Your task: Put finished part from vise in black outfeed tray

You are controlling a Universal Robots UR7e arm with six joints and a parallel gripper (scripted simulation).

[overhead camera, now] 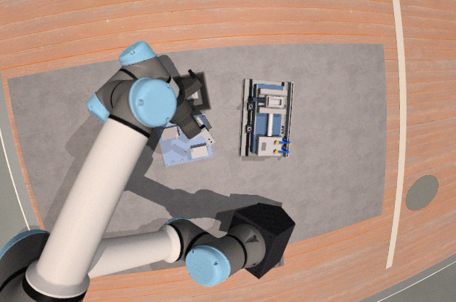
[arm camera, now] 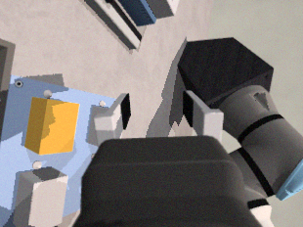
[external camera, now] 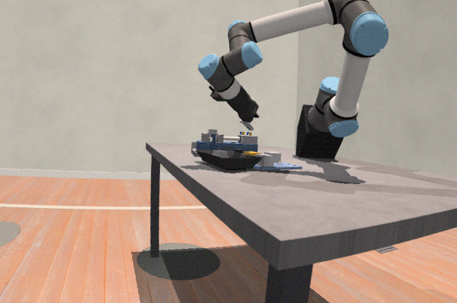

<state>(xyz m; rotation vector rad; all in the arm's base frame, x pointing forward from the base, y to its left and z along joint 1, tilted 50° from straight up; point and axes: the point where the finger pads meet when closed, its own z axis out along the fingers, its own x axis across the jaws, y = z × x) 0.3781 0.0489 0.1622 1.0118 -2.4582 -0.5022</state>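
Observation:
The vise [overhead camera: 266, 118] stands on the grey table, right of centre in the top view. The finished part [overhead camera: 275, 100], a light grey block with a pocket, sits between its jaws. The black outfeed tray lies to the vise's left, largely hidden under my wrist; a light block [overhead camera: 191, 95] shows inside it. My gripper [overhead camera: 207, 131] is open and empty. It hangs tilted above the near edge of the tray and the blue plate, well left of the vise. In the wrist view the fingers stand wide with only table between them.
A blue fixture plate [overhead camera: 187, 148] beside the tray carries grey blocks [overhead camera: 198, 151] and an orange block [arm camera: 51, 125]. The robot's black base [overhead camera: 265, 236] stands at the table's front edge. In the side view the tray [external camera: 228, 159] lies in front of the vise [external camera: 225, 140].

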